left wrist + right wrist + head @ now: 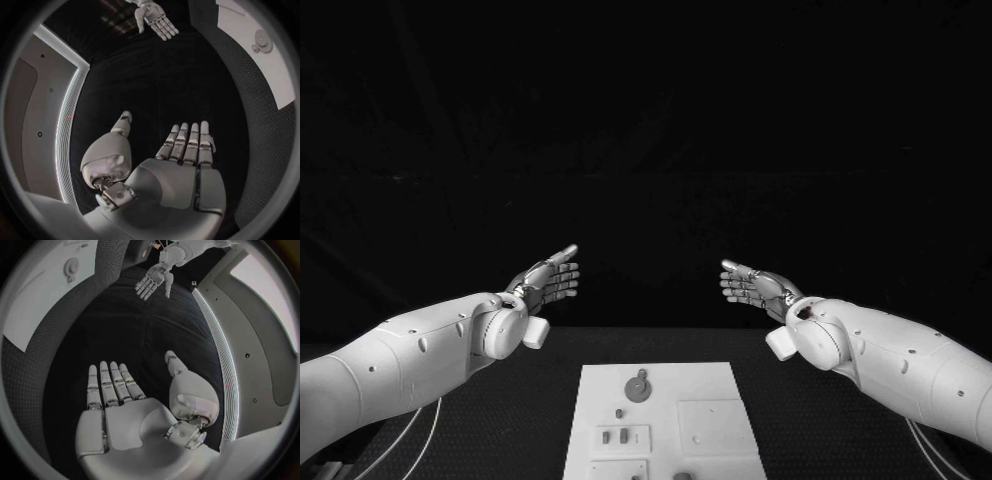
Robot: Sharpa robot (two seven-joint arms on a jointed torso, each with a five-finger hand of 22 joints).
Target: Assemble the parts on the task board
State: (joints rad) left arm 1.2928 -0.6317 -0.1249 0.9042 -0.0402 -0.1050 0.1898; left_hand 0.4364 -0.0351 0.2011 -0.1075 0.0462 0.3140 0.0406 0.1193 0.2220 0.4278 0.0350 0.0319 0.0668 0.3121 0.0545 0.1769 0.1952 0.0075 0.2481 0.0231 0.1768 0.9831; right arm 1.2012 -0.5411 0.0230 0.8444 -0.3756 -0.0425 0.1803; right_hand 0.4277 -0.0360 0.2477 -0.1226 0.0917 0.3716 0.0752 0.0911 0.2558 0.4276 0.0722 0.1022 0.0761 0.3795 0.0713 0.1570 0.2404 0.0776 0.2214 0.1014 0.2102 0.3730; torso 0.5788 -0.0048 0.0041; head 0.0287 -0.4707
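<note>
Nearest you: flat white rectangular task board [711, 385] on the black counter [516, 420], bearing small grey parts [638, 386] in shallow recesses, a round disc among them. Judge these light, rigid, smooth; pinch them by their edges. Beyond: left robot hand [548, 280] and right robot hand [753, 284], fingers spread, holding nothing.

The black table [488, 420] carries a white task board [711, 385] lying flat at its middle, near the robot's edge. The table's surface around the board is dark and finely textured. In the wrist views the same board shows as a pale slab on that dotted black surface [262, 125], with the mat-like top running out from every side of the board [37, 360]
</note>
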